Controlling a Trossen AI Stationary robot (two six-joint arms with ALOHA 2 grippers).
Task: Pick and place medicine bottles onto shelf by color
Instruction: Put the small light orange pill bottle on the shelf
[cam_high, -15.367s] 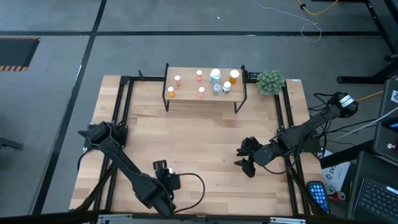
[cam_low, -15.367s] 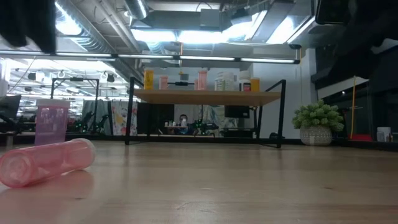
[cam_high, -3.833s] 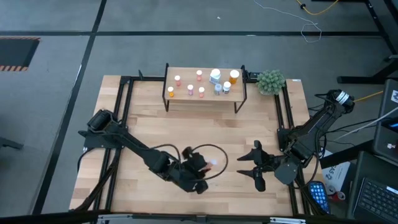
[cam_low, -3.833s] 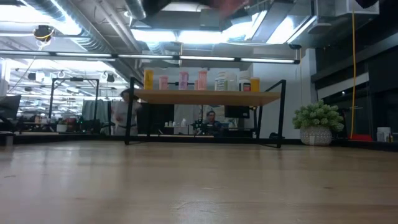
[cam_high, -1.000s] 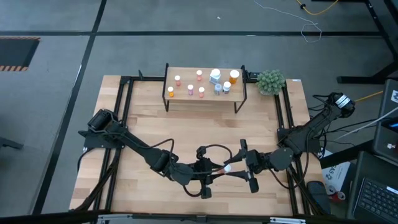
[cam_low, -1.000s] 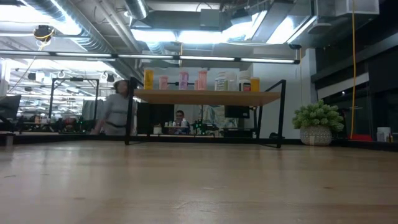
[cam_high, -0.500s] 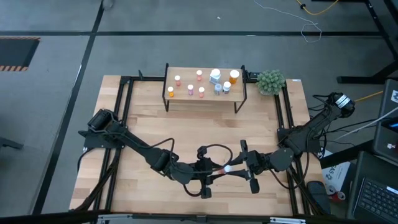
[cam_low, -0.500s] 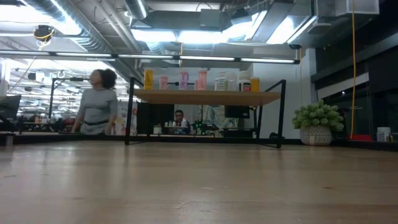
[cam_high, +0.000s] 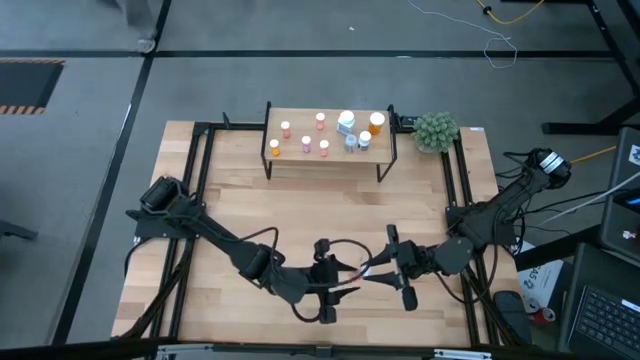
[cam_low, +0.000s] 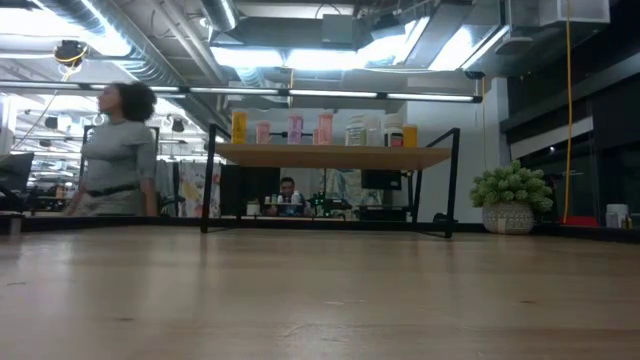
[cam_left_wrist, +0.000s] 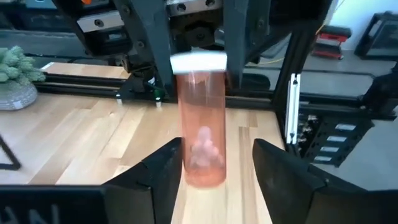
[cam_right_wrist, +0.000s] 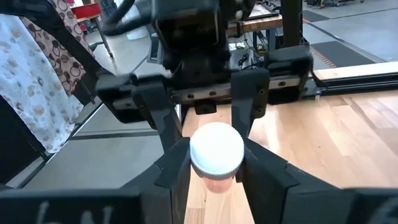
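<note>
One clear-pink plastic medicine bottle w/ a white cap (cam_left_wrist: 201, 130) hangs in the air over the near-middle of the light wooden table (cam_high: 300, 210), caught btw both my hands. Its long axis runs from hand to hand, about level w/ the table, cap end toward the R. My right hand (cam_right_wrist: 214, 165) is clamped on it just under the cap. My left hand (cam_left_wrist: 214, 177) sits round the base end, fingers spread w/ a gap on one side, so I judge it's let go.

So R carries. The small wooden-topped shelf on thin black legs (cam_high: 335, 152) is well apart, at the far edge. Pink bottles (cam_high: 306, 143) cluster left of middle there, w/ white-blue ones (cam_high: 346, 122) and an orange one farther right. The L hand must clear first. Fuzzy green plant ball (cam_high: 436, 130) sits just beside the shelf's R end.
</note>
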